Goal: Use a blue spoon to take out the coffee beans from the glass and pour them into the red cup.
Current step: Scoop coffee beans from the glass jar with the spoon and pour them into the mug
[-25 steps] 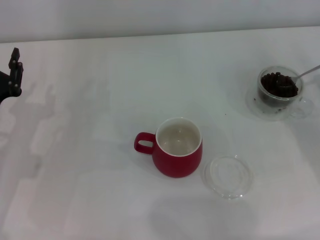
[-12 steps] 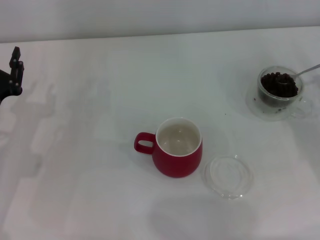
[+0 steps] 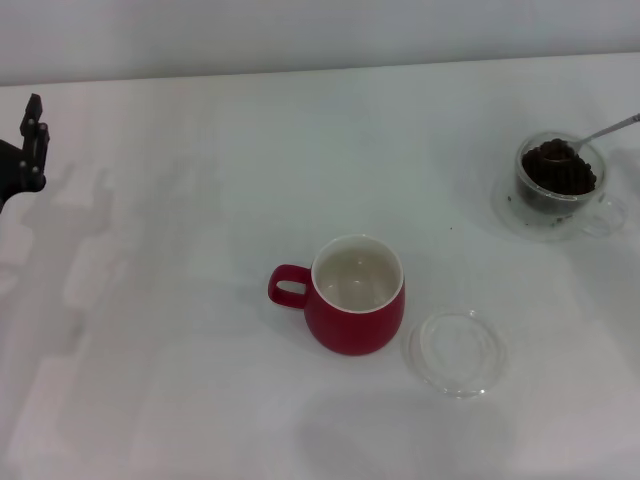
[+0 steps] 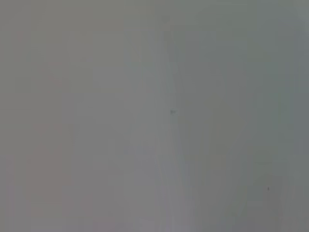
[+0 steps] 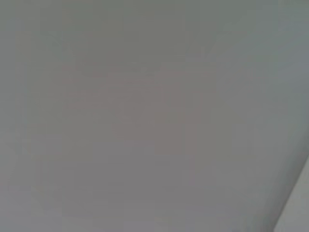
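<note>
White table (image 3: 200,300): glass (image 3: 556,185) far from left pincer (image 3: 30,140).

The red cup (image 3: 358,297) stands upright in the middle of the table, white inside, handle pointing to 9 o'clock. Far off at its 2 o'clock sits the small clear glass (image 3: 556,183), full of dark coffee beans (image 3: 560,170). The spoon (image 3: 585,140) rests in the beans, its shiny neck slanting up toward 2 o'clock.

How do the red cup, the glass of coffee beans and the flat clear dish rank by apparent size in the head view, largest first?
1. Red cup
2. Flat clear dish, close to the cup in width, so this order is unsure
3. Glass, farther from the camera, so it may look smaller than it is
</note>
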You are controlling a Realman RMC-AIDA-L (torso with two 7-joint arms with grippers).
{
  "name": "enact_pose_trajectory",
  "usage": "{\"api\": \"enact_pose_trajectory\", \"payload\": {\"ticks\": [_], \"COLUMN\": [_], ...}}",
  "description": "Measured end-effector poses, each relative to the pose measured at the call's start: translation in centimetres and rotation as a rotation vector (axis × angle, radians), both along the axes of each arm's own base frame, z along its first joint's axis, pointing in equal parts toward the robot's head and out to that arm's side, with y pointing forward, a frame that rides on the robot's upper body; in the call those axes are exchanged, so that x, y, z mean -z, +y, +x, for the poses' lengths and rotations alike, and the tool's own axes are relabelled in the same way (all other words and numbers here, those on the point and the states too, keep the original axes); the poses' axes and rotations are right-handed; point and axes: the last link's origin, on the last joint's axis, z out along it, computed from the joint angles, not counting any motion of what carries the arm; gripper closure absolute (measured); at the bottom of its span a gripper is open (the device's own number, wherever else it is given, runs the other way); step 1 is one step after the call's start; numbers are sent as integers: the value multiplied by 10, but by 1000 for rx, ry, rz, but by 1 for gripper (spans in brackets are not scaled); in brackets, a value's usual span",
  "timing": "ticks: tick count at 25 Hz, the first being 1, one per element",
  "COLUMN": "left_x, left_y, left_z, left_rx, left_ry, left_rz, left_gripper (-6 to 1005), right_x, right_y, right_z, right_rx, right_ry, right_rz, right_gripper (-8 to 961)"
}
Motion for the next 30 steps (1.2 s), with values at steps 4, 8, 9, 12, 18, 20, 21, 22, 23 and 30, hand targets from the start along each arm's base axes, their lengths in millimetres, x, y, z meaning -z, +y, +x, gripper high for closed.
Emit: {"api": "enact_pose_trajectory", "payload": {"ticks": [4, 8, 9, 12, 18, 20, 21, 22, 23, 30], "left_x": [1, 2, 2, 3, 5, 6, 6, 6, 6, 6], "left_y": [-1, -3, -3, -4, -6, -6, -6, -6, -6, -6], "left_z": [-1, -1, -1, -1, -1, 0, 0, 0, 0, 0], "left_rx": [-2, -4, -4, -2, 7, 7, 7, 7, 7, 7], "left_ry": [-2, -1, -1, 9, 16, 16, 16, 16, 17, 17], "left_rz": [-3, -4, -4, -6, -19, -20, -20, -20, -20, -20], "left_gripper": [575, 575, 575, 575, 574, 574, 574, 574, 574, 574], "right_x": [6, 13, 15, 20, 27, 28, 29, 29, 30, 39], "right_y": [-2, -3, -4, -4, -5, -6, -6, -6, -6, -3], "right_z": [-4, -6, -7, -11, -20, -23, -24, -26, -27, -36], "right_rx": [-20, -30, -35, -56, -99, -115, -121, -127, -133, -168], "right_ry": [16, 23, 26, 33, 65, 80, 89, 98, 105, 131], "right_rz": [-15, -42, -50, -69, -86, -89, -94, -100, -107, -171], "right_gripper": [810, 810, 810, 810, 810, 810, 810, 810, 810, 810]}}
